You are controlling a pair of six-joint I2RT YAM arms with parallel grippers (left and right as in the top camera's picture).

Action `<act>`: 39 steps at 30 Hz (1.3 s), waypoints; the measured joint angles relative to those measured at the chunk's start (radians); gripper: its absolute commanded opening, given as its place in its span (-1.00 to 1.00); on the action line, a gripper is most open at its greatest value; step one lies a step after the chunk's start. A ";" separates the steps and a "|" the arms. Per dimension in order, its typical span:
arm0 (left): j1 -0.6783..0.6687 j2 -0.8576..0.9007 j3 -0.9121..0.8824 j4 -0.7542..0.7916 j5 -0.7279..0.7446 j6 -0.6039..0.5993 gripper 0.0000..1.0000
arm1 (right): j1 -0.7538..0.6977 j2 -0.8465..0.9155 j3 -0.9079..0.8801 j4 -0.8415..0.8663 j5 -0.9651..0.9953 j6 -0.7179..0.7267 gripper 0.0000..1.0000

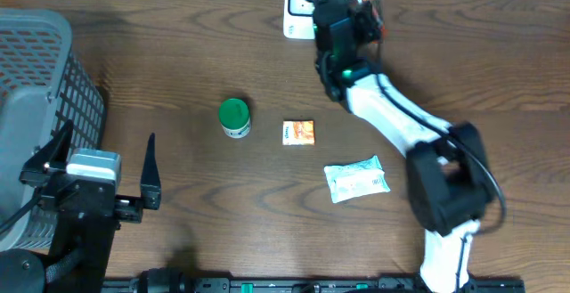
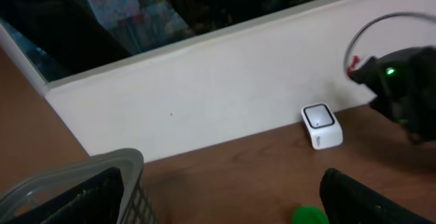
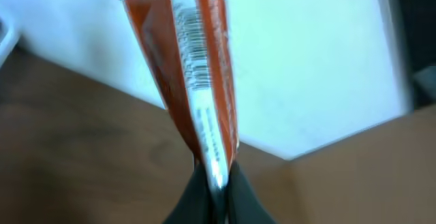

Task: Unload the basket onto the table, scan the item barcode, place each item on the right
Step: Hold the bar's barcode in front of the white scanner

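Right wrist view: the right gripper [image 3: 216, 178] is closed tight on the lower end of an orange packet [image 3: 163, 67], fingers together with only the film between them. Packet long axis runs straight out from the fingertips, and the barcode [image 3: 193, 54] lies lengthwise on the white seam strip facing this camera. Overhead view places that arm stretched to the far edge of the table [image 1: 178, 70], with the wrist just beside the white scanner [image 1: 297, 12]. The scanner lies to the robot's left of the held packet, against the wall. Whether the barcode face is turned toward the scanner cannot be told from these views. Judgement: the coming move depends on turning or shifting the packet so that the seam strip faces the scanner. Left gripper [image 1: 109, 137] stands with fingers wide apart, holding nothing, near the basket [image 1: 36, 52] and well apart from the scanner; the right arm is the nearer one. Can [image 1: 233, 118], sachet [image 1: 299, 133] and pouch [image 1: 356, 179] lie on the table between the arms, untouched
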 measured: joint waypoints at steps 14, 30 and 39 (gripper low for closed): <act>0.000 0.000 0.000 0.001 0.000 0.000 0.85 | 0.033 0.444 0.260 0.419 0.045 -0.885 -0.97; 0.000 0.000 0.000 -0.002 0.000 0.000 0.85 | 0.041 0.554 0.270 0.457 0.009 -1.132 -0.98; 0.000 0.000 0.000 -0.003 0.000 0.000 0.85 | 0.055 0.445 0.260 0.375 0.019 -1.146 -0.98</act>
